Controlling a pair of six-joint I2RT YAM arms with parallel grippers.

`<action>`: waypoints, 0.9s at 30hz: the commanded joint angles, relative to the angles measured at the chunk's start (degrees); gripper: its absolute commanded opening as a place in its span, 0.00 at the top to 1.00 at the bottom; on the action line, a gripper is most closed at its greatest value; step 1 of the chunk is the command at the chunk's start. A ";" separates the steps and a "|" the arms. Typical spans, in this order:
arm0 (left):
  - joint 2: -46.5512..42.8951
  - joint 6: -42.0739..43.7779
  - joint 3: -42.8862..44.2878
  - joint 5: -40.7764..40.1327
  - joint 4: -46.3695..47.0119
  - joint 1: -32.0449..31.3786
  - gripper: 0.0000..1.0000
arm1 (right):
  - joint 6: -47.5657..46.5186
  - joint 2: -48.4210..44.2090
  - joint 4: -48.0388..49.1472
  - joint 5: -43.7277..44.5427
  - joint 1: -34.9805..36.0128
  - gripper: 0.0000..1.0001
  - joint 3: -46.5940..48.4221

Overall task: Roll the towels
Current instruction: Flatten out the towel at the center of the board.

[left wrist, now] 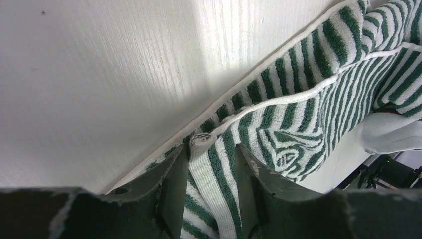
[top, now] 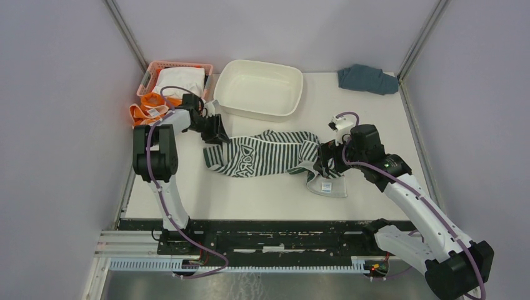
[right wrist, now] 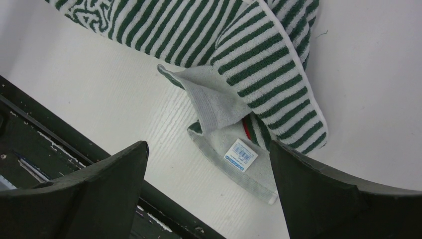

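Note:
The green-and-white striped towel (top: 262, 153) lies crumpled across the middle of the table. My left gripper (top: 215, 134) is at its left end. In the left wrist view the towel's folded hem (left wrist: 211, 164) fills the gap between the fingers, so my left gripper (left wrist: 211, 159) is closing on it. My right gripper (top: 325, 165) hovers wide open over the towel's right end. Below the right gripper (right wrist: 208, 144) lies a pale turned-over corner with a barcode label (right wrist: 240, 155), and nothing is gripped. The orange towel (top: 147, 106) hangs over the basket's near edge at the back left.
A pink basket (top: 153, 67) holds a white cloth (top: 180, 81) at the back left. A white basin (top: 259, 87) stands behind the striped towel. A blue-grey cloth (top: 367, 78) lies at the back right. The table's dark front rail (right wrist: 59, 134) runs along its near edge.

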 commanded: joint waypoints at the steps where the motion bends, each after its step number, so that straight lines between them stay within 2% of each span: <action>1: 1.70 3.16 2.63 1.03 -0.18 -0.32 0.54 | -0.83 -1.00 1.65 -1.20 0.19 0.00 1.45; 4: 2.19 3.14 3.03 1.95 0.07 -0.33 0.61 | -0.92 -0.94 1.65 -1.39 0.19 0.00 1.36; 10: -0.92 3.32 2.45 1.78 -0.34 -0.25 0.88 | -0.86 -0.83 1.32 -1.86 0.13 0.00 1.40; 13: -4.76 2.78 1.85 -0.67 -0.86 -0.21 0.97 | -1.39 -0.11 0.01 -2.80 0.18 0.00 2.44; 21: -18.89 -2.29 -0.01 -20.53 -2.59 -0.25 0.97 | -2.74 3.60 -2.89 -2.15 1.42 0.03 5.64; 27: -29.08 -6.15 -5.41 -26.29 1.73 -0.25 0.97 | 1.34 9.58 -2.57 -0.76 2.98 0.09 6.28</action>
